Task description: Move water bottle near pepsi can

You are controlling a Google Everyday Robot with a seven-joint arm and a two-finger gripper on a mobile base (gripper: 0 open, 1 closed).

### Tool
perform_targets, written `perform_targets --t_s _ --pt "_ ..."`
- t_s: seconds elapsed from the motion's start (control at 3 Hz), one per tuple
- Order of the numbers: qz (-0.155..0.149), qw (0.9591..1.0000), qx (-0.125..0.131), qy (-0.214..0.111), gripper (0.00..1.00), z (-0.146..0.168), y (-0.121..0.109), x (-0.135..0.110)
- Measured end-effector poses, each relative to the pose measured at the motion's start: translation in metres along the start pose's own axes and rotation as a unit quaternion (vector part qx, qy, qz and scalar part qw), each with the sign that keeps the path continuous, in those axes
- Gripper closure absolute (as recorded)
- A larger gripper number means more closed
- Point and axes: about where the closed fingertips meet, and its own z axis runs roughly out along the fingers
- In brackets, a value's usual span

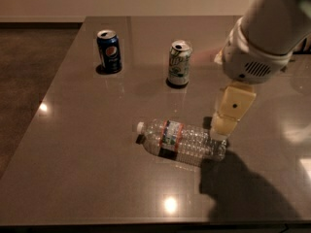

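The water bottle [181, 141] lies on its side near the middle of the grey table, white cap pointing left, label band near the cap end. The pepsi can [109, 51] stands upright at the far left of the table. My gripper [224, 126] has come in from the right and hangs just above the bottle's bottom end, its cream finger housing pointing down. The arm's white wrist covers the back right of the table.
A white-and-green can [179, 63] stands upright behind the bottle, right of the pepsi can. The table's left edge [46, 96] drops to a dark floor. The front edge runs along the bottom of the view.
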Motion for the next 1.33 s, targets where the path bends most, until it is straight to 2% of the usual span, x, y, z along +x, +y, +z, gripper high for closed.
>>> perform_targets --t_s 0.33,1.0,1.33 --pt "-0.016 0.9997 -0.008 0.014 0.00 0.025 0.017 -0.015" --pt "-0.028 0.9980 -0.021 0.052 0.01 0.074 0.051 -0.025" --pt "-0.022 0.9968 -0.026 0.073 0.31 0.090 0.055 -0.024"
